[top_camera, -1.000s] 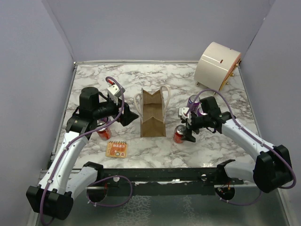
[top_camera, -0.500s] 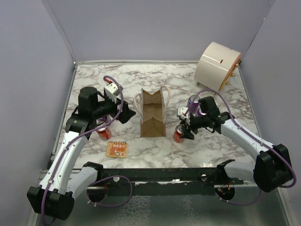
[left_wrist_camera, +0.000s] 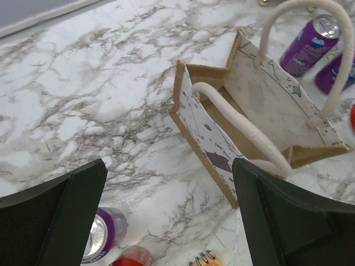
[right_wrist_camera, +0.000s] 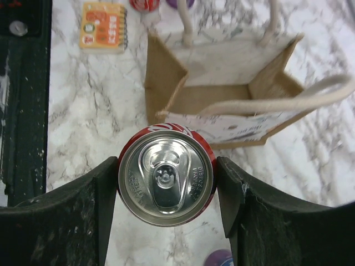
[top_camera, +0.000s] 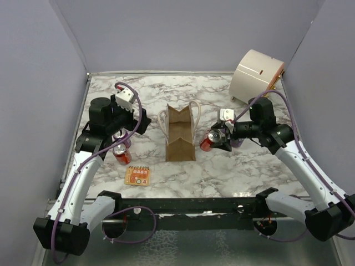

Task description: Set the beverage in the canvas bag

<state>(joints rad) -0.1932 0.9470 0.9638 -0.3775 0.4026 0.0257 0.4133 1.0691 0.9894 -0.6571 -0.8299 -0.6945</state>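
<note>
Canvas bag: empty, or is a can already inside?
Empty. The bag stands open; the overhead and right wrist views show only its bare brown inside. The red can is outside it, clamped in the right tool.

The bag (left_wrist_camera: 260,105) stands upright on the table (left_wrist_camera: 83,83), a purple can (left_wrist_camera: 308,47) beyond it; the left gripper (left_wrist_camera: 169,165) is spread wide, a second can (left_wrist_camera: 102,235) by one finger
</note>
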